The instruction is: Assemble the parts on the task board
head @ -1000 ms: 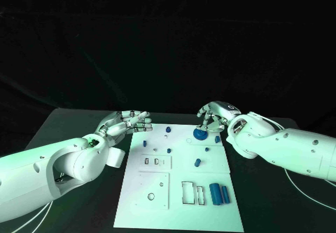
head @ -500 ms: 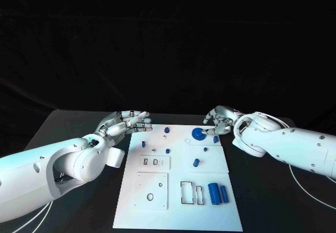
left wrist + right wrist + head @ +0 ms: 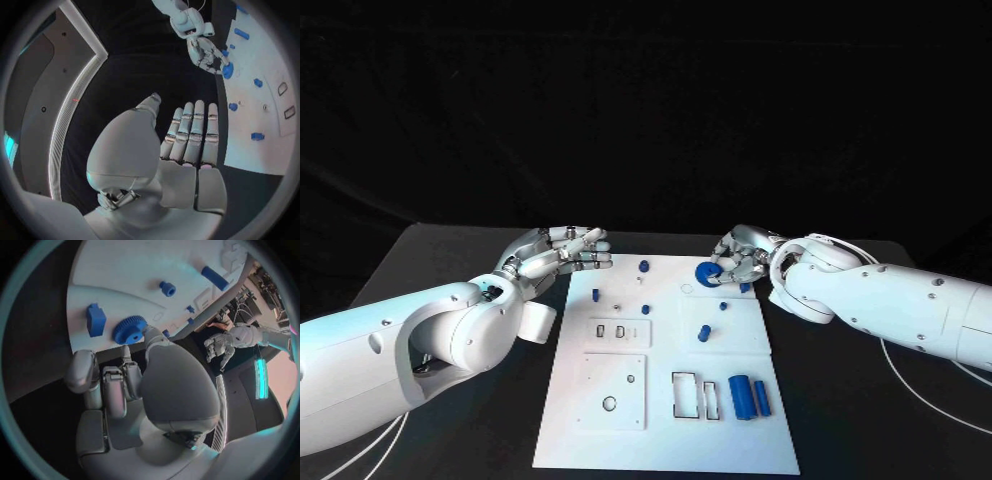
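Right hand [image 3: 737, 262]: blue gear [image 3: 710, 273] is touched by its fingertips; a grip cannot be told.
Left hand [image 3: 560, 252]: held empty, fingers extended.

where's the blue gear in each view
Head view: the blue gear sits at the far right end of the white board, at the right hand's fingertips.
Left wrist view: the gear sits at the board's edge, by the other hand.
Right wrist view: the gear is just beyond the fingertips.
Shared landmark: the right hand beside it.
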